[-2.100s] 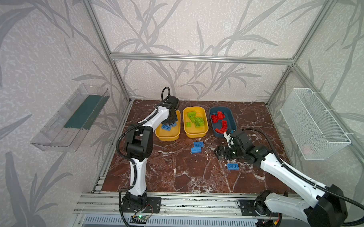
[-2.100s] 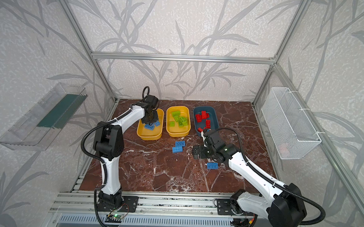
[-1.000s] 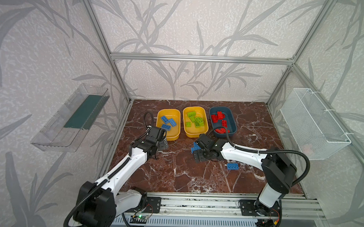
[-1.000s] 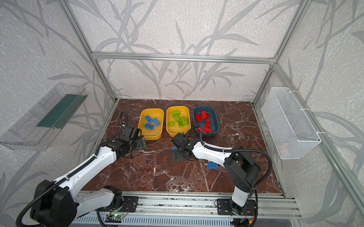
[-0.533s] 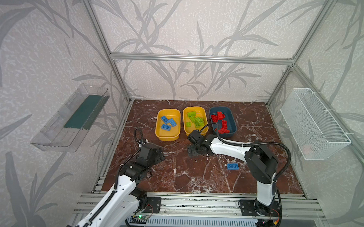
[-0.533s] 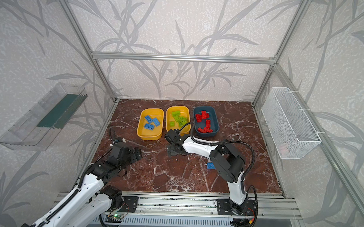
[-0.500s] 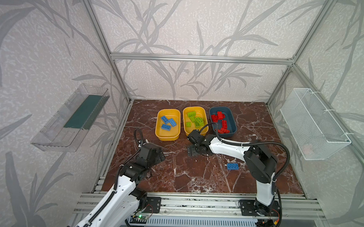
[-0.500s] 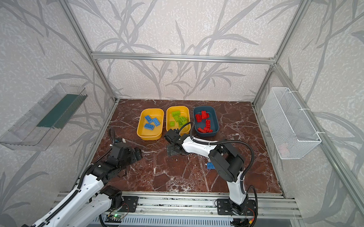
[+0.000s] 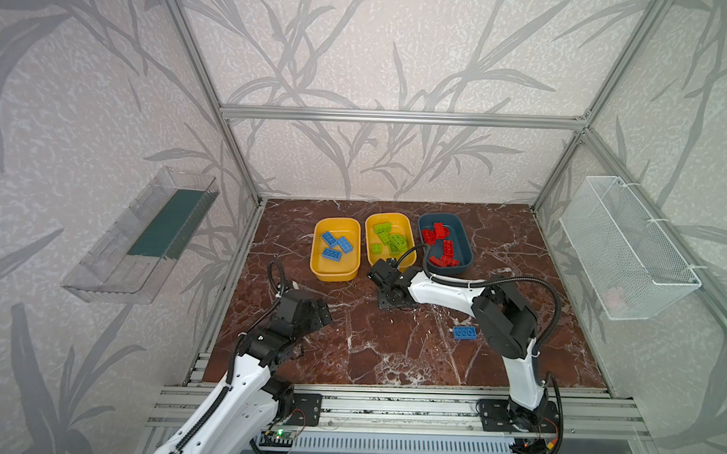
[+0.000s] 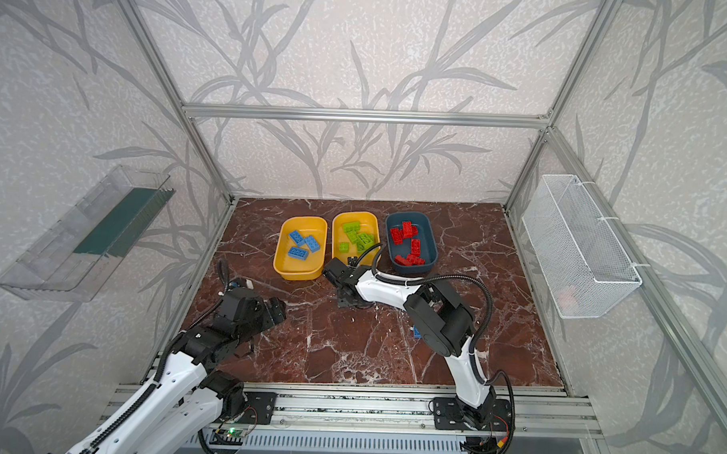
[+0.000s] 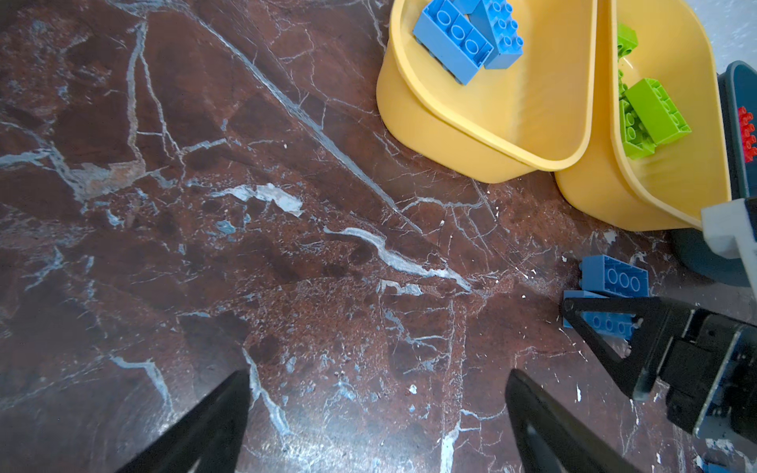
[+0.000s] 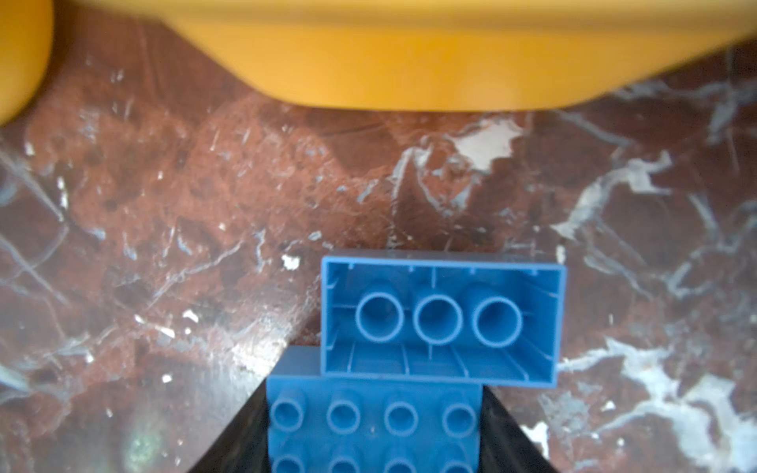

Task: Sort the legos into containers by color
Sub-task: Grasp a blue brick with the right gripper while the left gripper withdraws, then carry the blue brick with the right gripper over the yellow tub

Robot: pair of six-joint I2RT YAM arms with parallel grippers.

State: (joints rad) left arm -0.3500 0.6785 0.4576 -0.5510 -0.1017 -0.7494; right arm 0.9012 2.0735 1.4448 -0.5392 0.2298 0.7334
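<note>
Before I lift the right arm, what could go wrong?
The upturned blue brick touches the studded blue brick in the right gripper; lifting could drag or tip it. The yellow tub's wall stands close ahead, so a low carry might strike it. Another blue brick lies beside that arm's elbow, easily swept.

a clear plastic tray (image 9: 115,261) is mounted on the left wall (image 9: 66,122), a dark green strip (image 9: 166,225) laid inside. a white wire mesh basket (image 9: 627,249) is hung on the right wall (image 9: 698,123), over the red-brown marble tabletop (image 9: 391,349).
</note>
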